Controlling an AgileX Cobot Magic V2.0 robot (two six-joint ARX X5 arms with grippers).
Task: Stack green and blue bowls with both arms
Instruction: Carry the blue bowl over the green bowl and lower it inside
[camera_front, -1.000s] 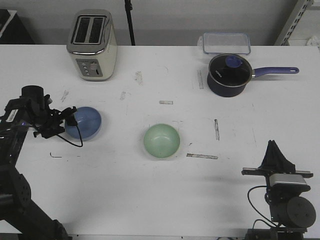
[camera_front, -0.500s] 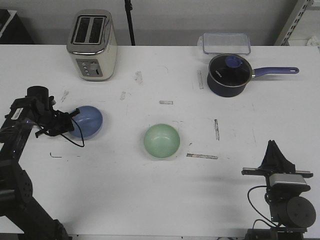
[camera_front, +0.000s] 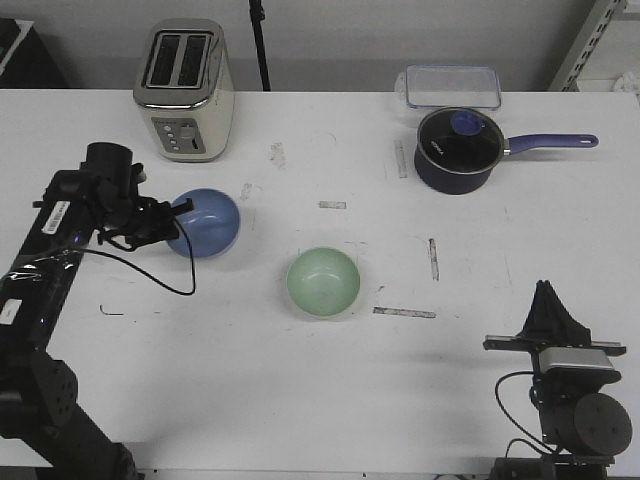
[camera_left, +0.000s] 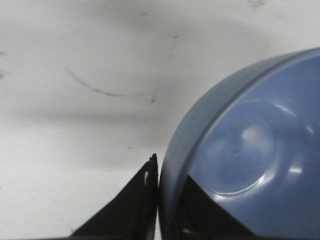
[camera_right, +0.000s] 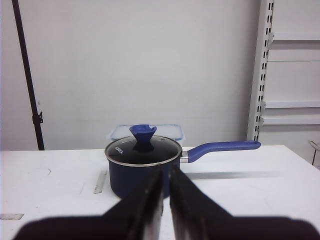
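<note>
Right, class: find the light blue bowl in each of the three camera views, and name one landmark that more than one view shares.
Front view: the blue bowl is left of centre, tilted, held at its rim by the left hand.
Left wrist view: it fills the lower right, a finger on each side of its rim.
Right wrist view: not in it.
Shared landmark: the dark blue saucepan, in the front and right wrist views.

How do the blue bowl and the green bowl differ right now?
The blue bowl is held up off the table, slightly tilted, pinched at the rim by the left gripper; the green bowl sits flat on the table, opening up, with nothing touching it. The blue one lies nearer the toaster; the green sits mid-table. Both look round, smooth and similar in size.
</note>
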